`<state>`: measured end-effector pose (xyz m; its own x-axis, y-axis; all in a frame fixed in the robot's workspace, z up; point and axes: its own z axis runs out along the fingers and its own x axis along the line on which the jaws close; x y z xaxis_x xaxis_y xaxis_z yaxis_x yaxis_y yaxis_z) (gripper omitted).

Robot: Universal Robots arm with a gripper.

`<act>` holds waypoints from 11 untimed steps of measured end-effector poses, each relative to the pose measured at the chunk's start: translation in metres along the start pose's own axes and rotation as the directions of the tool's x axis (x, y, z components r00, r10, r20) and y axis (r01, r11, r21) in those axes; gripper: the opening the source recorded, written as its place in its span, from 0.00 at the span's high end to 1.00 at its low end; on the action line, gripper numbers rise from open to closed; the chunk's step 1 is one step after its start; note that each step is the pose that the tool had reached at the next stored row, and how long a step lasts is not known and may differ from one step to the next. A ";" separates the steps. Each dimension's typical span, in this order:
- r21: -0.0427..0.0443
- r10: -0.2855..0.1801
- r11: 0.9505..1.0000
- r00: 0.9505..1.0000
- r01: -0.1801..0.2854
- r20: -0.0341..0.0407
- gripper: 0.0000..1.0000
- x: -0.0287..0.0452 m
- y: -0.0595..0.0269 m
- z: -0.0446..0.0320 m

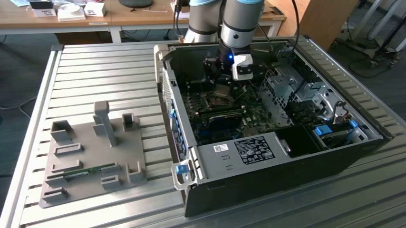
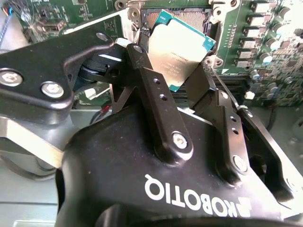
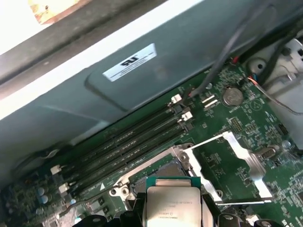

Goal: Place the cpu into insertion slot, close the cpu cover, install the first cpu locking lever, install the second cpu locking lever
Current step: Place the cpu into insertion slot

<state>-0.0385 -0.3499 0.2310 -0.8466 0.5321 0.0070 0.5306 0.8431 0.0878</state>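
Ribbed metal slats make up the worktop (image 1: 95, 76), which carries an open computer case (image 1: 273, 161) lying on its side toward the exterior view's right. A grey moulded fixture (image 1: 92, 156) sits toward the exterior view's left, well apart from the case. A green memory stick (image 1: 82, 172) lies in one of the fixture's grooves. Behind the worktop stands a wooden desk (image 1: 127, 16) with small white boxes on it, and dark floor (image 1: 19, 80) shows at the side.

The arm (image 1: 238, 23) reaches down into the case over the dark green motherboard (image 1: 254, 114). Its tool (image 2: 170, 61) is clenched on the cpu (image 2: 180, 47), with the two black fingers (image 2: 151, 85) pressing against opposite edges of the chip. The chip's silvery top shows in both wrist views. The cpu hangs tilted over the insertion slot (image 2: 189, 14), not seated flat in it.

In the first wrist view the cpu cover (image 3: 248, 161) is swung open beside the slot. Long black memory slots (image 3: 128, 142) run along the slot's other side, near the case wall
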 end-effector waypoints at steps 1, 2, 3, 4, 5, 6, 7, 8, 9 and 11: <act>0.000 0.013 1.000 1.000 -0.013 0.001 0.46 0.0000 0.0000 0.0000; 0.000 0.025 1.000 1.000 -0.025 0.002 0.46 0.0000 0.0000 0.0001; 0.000 0.038 0.999 0.999 -0.038 0.003 0.46 0.0000 0.0000 0.0001; 0.000 0.051 0.999 0.999 -0.051 0.004 0.46 0.0000 0.0000 0.0001; -0.001 0.064 0.998 0.998 -0.064 0.006 0.46 0.0000 0.0000 0.0002; -0.001 0.076 0.997 0.997 -0.076 0.007 0.46 0.0000 0.0000 0.0002; -0.001 0.090 0.996 0.996 -0.090 0.008 0.46 0.0000 0.0000 0.0002; -0.001 0.102 0.995 0.995 -0.102 0.009 0.46 0.0000 0.0000 0.0002; -0.001 0.115 0.993 0.993 -0.115 0.010 0.46 0.0000 0.0000 0.0003; -0.002 0.141 0.990 0.990 -0.141 0.012 0.46 0.0000 0.0000 0.0003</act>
<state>-0.0385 -0.3499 0.2307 -0.7627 0.6467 0.0070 0.6447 0.7594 0.0877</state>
